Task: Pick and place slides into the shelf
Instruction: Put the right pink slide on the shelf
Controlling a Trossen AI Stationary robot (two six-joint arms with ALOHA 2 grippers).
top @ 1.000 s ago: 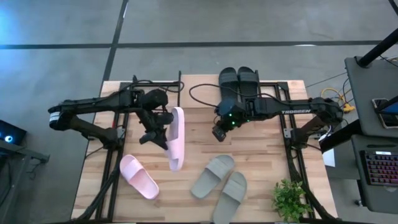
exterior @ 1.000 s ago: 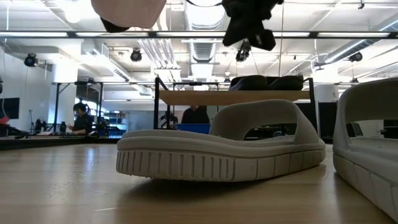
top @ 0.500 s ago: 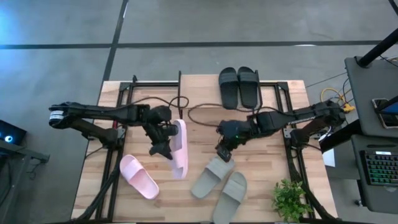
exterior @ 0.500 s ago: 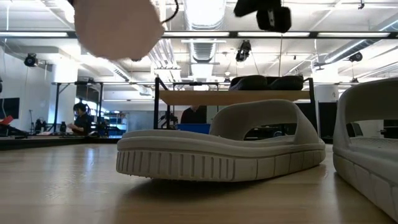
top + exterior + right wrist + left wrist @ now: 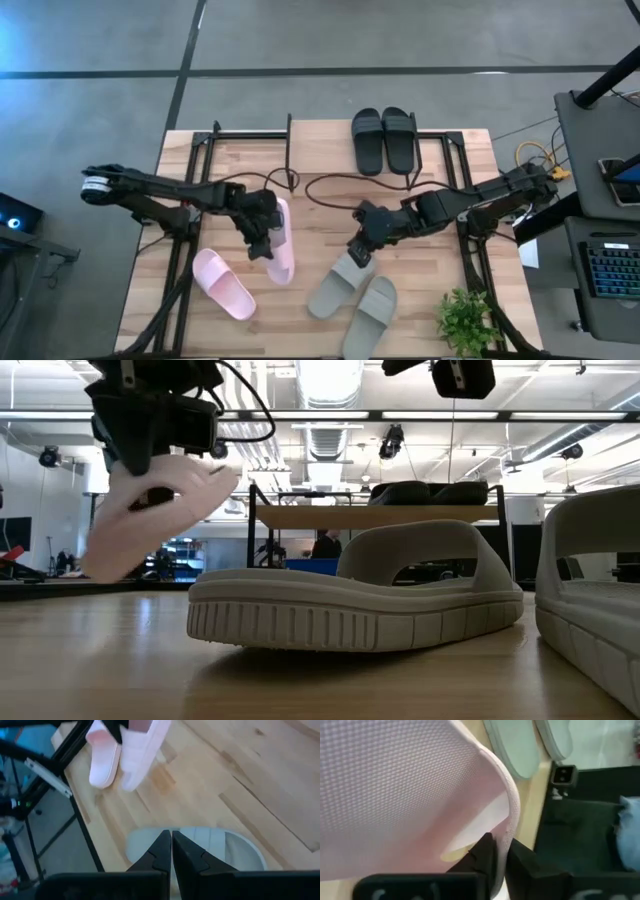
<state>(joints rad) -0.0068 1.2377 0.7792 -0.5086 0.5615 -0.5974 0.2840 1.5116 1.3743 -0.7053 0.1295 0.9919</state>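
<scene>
1. High view: the left claw (image 5: 262, 240) is clamped on the edge of a pale pink slide (image 5: 280, 243), holding it over the middle-left of the worktop (image 5: 320, 165).
2. Low view shows this held pink slide (image 5: 150, 520) tilted and lifted clear of the worktop surface, with the left claw (image 5: 150, 445) gripping it from above.
3. Left wrist view: the two dark fingers (image 5: 487, 857) pinch the rim of the pink slide (image 5: 410, 795), one on each side of the edge.
4. The second pale pink slide (image 5: 223, 284) lies flat near the worktop's front-left part, just beside the held one.
5. The right claw (image 5: 357, 250) hangs above the toe end of a grey-green slide (image 5: 341, 282); in the right wrist view its fingertips (image 5: 165, 851) are together, with almost no gap, directly over that slide (image 5: 200, 851).
6. The other grey-green slide (image 5: 370, 312) lies just beside the first, closer to the front edge.
7. In the low view the nearer grey-green slide (image 5: 360, 595) fills the foreground, resting on its sole, and the right claw (image 5: 460, 375) shows at the top, apart from it.
8. The black pair (image 5: 384, 140) sits side by side at the far edge of the worktop; the low view shows the pair (image 5: 425, 493) on top of the shelf (image 5: 375, 517).
9. A small green plant (image 5: 468, 322) stands at the front-right corner.
</scene>
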